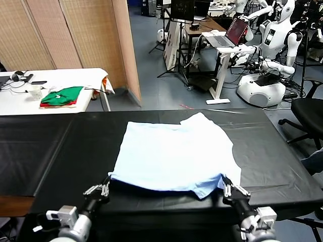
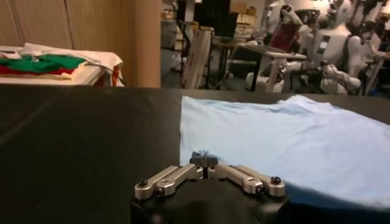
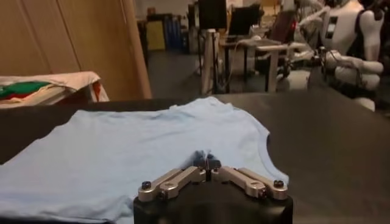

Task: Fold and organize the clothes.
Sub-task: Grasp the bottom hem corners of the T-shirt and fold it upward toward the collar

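The black table (image 1: 45,146) lies bare to the left of the light-blue T-shirt (image 1: 174,154), a broad open stretch where a gripper could pass freely. To the right of the shirt a narrower bare strip runs to the table's edge. Behind the shirt a band of bare black surface stays open along the far edge. At the near edge the left gripper (image 1: 105,187) and the right gripper (image 1: 226,188) sit pinched on the shirt's two near corners, leaving the hem between them unobstructed. Nothing stands on the shirt itself.
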{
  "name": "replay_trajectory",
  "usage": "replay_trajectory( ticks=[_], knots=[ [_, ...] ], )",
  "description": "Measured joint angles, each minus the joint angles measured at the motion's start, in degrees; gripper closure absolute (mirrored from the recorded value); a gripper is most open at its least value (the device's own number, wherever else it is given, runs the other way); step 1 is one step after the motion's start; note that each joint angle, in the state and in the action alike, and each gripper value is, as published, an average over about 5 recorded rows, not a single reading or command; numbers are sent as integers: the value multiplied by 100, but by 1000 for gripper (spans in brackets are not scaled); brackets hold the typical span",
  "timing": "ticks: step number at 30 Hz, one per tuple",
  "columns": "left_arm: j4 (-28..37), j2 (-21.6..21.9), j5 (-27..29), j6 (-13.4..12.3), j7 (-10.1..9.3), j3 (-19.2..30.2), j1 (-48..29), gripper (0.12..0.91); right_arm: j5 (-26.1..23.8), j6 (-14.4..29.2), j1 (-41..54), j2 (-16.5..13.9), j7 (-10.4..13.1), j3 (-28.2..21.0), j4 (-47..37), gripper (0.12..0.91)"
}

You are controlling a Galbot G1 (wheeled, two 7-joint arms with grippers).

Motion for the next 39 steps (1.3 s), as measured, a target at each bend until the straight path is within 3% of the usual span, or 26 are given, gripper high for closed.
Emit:
replay_trajectory(
  ticks=[12,33,36,39],
  knots=[
    [922,3,552,-181,-5,356,-887,883,-33,-133,824,-84,45,-253,-643,883],
    [1764,200,688,-283,-11,899,-1971,883,3,-238,1135,-68,66,-291,-1056,878],
    [1864,245,684,-284,-12,961,-2109,883,93,-375,1089,-105,12,-242,-972,790],
    [1945,263,679,-262,-34,995,-2219,883,180,-508,982,-181,-59,-163,-805,617]
  ],
)
